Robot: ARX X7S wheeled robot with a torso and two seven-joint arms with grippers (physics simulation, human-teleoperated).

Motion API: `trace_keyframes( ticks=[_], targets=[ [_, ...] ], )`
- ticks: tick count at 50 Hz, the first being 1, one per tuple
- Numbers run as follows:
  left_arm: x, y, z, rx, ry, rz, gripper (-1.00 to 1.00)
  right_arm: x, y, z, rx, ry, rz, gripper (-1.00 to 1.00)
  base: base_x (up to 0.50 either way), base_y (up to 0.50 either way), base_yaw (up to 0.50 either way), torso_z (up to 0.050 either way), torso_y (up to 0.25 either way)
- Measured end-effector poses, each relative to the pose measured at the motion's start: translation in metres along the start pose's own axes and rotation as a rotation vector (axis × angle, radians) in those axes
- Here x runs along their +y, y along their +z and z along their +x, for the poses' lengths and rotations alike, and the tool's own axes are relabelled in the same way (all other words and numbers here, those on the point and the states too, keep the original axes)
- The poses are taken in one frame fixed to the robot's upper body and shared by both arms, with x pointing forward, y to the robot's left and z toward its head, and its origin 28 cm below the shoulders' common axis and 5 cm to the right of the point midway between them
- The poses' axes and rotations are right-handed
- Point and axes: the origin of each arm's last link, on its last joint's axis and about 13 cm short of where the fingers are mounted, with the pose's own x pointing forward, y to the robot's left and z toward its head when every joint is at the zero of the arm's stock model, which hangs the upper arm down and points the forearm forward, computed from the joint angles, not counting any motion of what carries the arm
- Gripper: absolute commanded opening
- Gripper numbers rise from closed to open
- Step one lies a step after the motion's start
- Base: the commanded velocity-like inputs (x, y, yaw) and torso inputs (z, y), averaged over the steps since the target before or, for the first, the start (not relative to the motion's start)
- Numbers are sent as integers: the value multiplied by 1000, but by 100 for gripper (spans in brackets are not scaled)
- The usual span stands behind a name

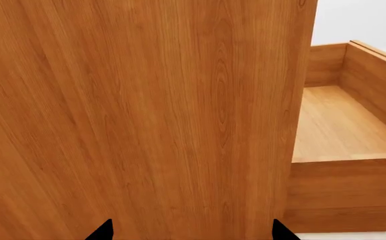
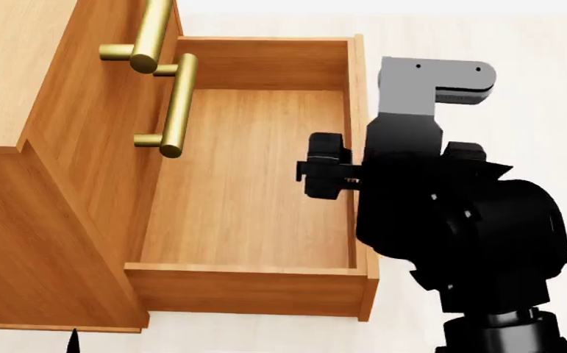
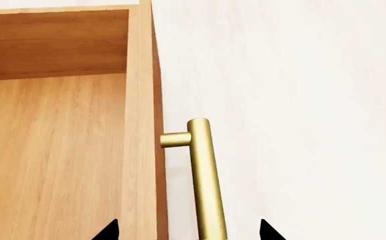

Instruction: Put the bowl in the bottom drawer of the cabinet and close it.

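The orange-brown cabinet (image 2: 28,220) fills the left of the head view. Its bottom drawer (image 2: 254,191) is pulled far out, with a bare floor. The bowl's edge shows at the lower right corner of the head view. My right arm (image 2: 450,220) hangs over the drawer's front wall. In the right wrist view my right gripper (image 3: 187,232) is open, with the drawer's brass bar handle (image 3: 205,180) running between its fingertips and untouched. My left gripper (image 1: 191,232) is open and faces the cabinet's side panel (image 1: 146,100). The open drawer (image 1: 340,125) shows beside that panel.
Two brass bar handles (image 2: 151,33) (image 2: 175,103) of the upper drawers jut out above the open drawer. A pale surface (image 3: 300,75) lies beyond the drawer's front. One black fingertip (image 2: 72,342) shows at the head view's lower edge, by the cabinet's corner.
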Motion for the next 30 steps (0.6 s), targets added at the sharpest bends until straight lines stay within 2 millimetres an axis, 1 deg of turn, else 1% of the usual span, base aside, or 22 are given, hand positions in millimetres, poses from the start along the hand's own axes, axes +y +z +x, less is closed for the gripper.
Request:
trace_keyframes(
  ticks=[14,23,30],
  targets=[
    [0,1,0,-1,0,1,100,-6,-1,-8,-124,134,93,100,0,0,0,0,0],
    [0,1,-1,-2,-1,0,100,-12,-3,-15,-158,161,102,100,0,0,0,0,0],
    [0,1,-1,-2,-2,0,100,-19,-9,-25,-222,150,68,100,0,0,0,0,0]
  ],
)
